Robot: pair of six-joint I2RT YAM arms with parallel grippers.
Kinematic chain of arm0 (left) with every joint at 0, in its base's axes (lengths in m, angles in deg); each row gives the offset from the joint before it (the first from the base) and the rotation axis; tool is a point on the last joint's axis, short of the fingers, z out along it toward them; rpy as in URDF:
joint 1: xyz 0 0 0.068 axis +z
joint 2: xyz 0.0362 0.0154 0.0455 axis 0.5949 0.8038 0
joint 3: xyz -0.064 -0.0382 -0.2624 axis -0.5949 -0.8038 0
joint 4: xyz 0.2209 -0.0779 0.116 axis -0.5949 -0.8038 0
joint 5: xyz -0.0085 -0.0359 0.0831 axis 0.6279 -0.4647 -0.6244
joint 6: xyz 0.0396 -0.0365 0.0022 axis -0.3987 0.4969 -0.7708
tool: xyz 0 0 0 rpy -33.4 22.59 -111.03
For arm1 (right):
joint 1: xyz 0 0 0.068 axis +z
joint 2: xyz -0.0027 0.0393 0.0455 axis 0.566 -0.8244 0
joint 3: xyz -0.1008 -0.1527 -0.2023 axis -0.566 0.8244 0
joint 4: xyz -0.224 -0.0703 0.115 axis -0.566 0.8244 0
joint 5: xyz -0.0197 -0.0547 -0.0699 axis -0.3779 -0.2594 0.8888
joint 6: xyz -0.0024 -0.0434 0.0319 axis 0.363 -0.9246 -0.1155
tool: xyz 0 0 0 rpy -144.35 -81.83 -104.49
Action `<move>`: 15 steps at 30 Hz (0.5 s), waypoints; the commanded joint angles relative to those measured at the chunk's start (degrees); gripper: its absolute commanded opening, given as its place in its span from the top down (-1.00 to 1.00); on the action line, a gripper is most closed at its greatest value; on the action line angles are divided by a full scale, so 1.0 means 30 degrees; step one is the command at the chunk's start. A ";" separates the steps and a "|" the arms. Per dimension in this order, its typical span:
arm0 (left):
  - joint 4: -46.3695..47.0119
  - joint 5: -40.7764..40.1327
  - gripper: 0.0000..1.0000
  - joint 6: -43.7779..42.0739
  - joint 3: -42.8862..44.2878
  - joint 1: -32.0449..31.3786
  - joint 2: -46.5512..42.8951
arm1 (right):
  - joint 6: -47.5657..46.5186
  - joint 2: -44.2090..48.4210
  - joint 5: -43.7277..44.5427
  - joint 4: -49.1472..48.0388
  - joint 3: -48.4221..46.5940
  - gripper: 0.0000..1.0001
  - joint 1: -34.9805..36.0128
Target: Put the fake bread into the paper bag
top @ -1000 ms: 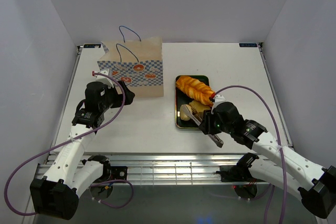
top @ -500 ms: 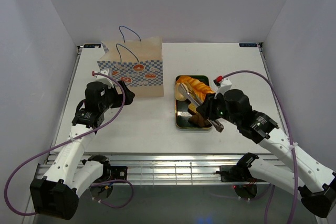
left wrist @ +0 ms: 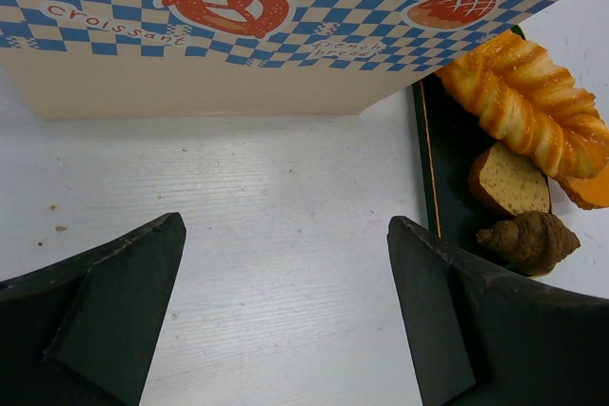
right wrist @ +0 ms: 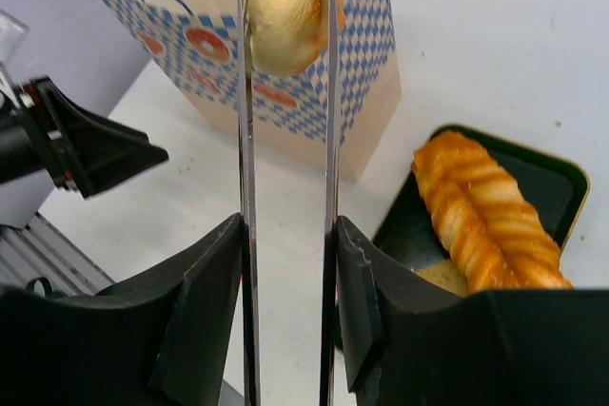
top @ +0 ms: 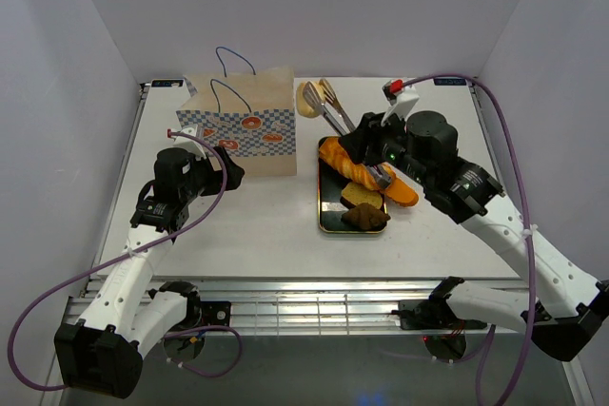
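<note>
My right gripper (top: 366, 142) (right wrist: 285, 263) is shut on metal tongs (top: 331, 107) (right wrist: 245, 140), which pinch a pale round roll (top: 308, 100) (right wrist: 288, 7) held in the air just right of the paper bag's top. The paper bag (top: 243, 124) (left wrist: 238, 35) (right wrist: 285, 64) stands upright at the back left. A twisted golden baguette (top: 354, 169) (right wrist: 485, 211) (left wrist: 523, 102), a cut bread slice (top: 362, 194) (left wrist: 509, 181) and a brown croissant (top: 364, 217) (left wrist: 530, 240) lie in the dark green tray (top: 326, 221). My left gripper (top: 231, 170) (left wrist: 285, 320) is open and empty, well above the table in front of the bag.
The tray (right wrist: 561, 187) sits right of the bag, near the table's middle. The bag's blue cord handles (top: 231, 59) stick up above its open top. White walls enclose the table on three sides.
My right arm has lifted the tongs with the round roll out of the tray and swung them back and left, up to the bag's top. The left arm has not moved.
</note>
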 commanded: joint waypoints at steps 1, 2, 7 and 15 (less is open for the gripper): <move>0.0093 0.0201 -0.96 0.0035 0.0788 -0.0060 -0.0073 | -0.0913 -0.0955 0.0033 -0.2711 -0.2495 0.06 -0.0001; 0.0093 0.0230 -0.96 0.0035 0.0760 -0.0060 -0.0072 | -0.1001 -0.1626 -0.0085 -0.2916 -0.2847 0.05 -0.0001; 0.0122 0.0260 -0.96 0.0035 0.0788 -0.0060 -0.0102 | -0.1148 -0.4060 -0.1109 -0.3739 -0.5395 0.00 0.0028; 0.0093 0.0201 -0.96 0.0035 0.0789 -0.0060 -0.0073 | -0.1411 -0.7695 -0.1726 -0.3768 -0.7508 -0.04 -0.0001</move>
